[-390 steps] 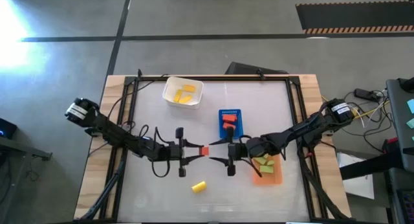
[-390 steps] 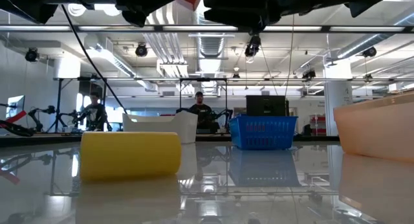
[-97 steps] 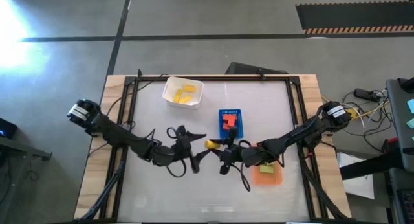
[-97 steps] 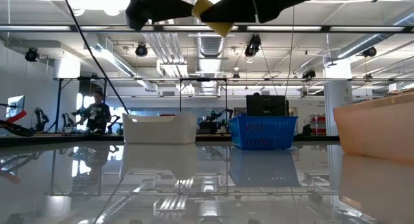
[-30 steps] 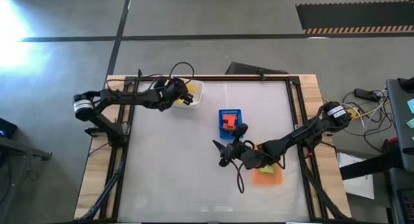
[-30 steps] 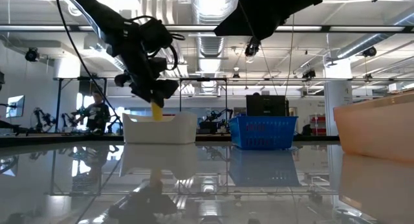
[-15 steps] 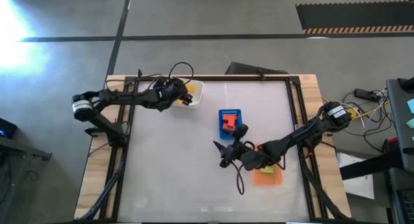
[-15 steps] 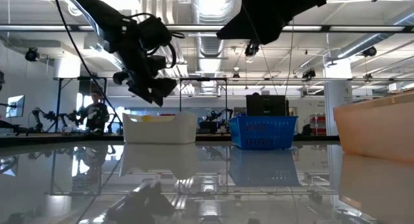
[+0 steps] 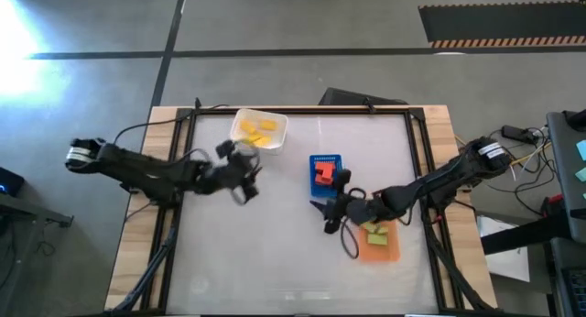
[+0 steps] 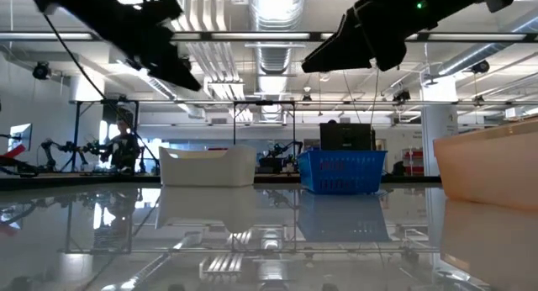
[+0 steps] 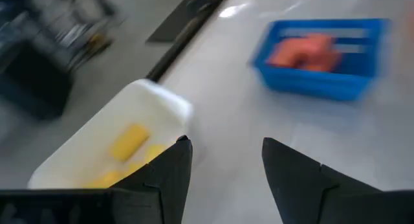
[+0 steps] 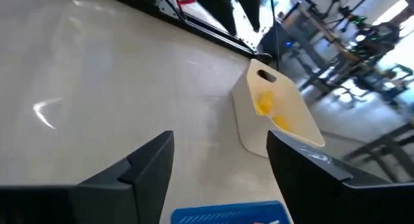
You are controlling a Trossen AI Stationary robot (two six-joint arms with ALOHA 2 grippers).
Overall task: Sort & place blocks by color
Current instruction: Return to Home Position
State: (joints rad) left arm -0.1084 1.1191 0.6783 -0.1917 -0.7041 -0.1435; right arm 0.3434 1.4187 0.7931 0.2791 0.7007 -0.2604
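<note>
Several yellow blocks (image 9: 255, 130) lie in the white square tub (image 9: 276, 122) at the far left; they also show in the left wrist view (image 11: 129, 141). Red blocks (image 9: 322, 172) lie in the blue tray (image 9: 327, 159). Light green blocks (image 9: 374, 232) lie in the orange tray (image 9: 379, 250). My left gripper (image 9: 251, 178) is open and empty, above the table near the tub. My right gripper (image 9: 326, 210) is open and empty, beside the blue tray's near end.
The white table top (image 9: 275, 253) is bare across its near half except for the orange tray on the right. A black frame rail (image 9: 302, 111) runs round the table. In the low view, people show in the room behind the tub (image 10: 207, 166) and blue tray (image 10: 341, 171).
My left gripper has drawn back from above the white tub, toward the table's near and left side, with no block between its fingers; a yellow block it carried has dropped into the tub. My right gripper has shifted a little toward the right edge.
</note>
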